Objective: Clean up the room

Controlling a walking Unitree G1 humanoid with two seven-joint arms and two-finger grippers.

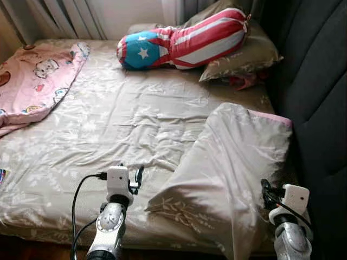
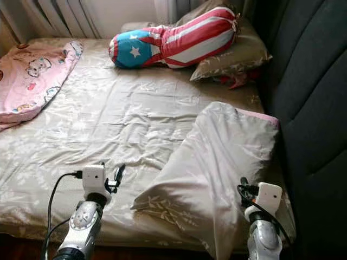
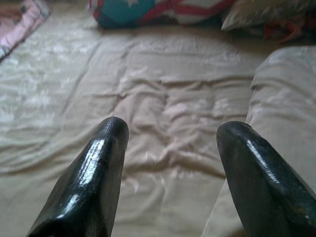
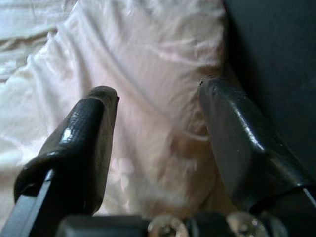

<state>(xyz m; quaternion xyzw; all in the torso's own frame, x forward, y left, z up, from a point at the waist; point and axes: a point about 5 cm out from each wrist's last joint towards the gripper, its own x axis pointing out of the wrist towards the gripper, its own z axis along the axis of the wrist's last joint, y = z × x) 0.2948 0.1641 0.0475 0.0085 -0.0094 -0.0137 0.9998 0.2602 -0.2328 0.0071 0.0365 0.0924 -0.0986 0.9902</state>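
A beige floral pillow (image 1: 233,162) lies tilted on the near right part of the bed (image 1: 119,124), its far edge showing pink trim. My left gripper (image 1: 138,177) hovers open over the sheet just left of the pillow's near corner. In the left wrist view the fingers (image 3: 94,173) are spread with wrinkled sheet between them. My right gripper (image 4: 158,128) is open at the pillow's right edge, next to the dark headboard (image 1: 314,92). A stars-and-stripes cushion (image 1: 184,40) rests at the far end, partly on another beige pillow (image 1: 244,57).
A pink cartoon-print blanket (image 1: 35,81) is bunched at the far left of the bed. Something red (image 1: 241,81) pokes out beneath the far pillow. Curtains (image 1: 59,16) hang behind the bed. The middle of the sheet is wrinkled and bare.
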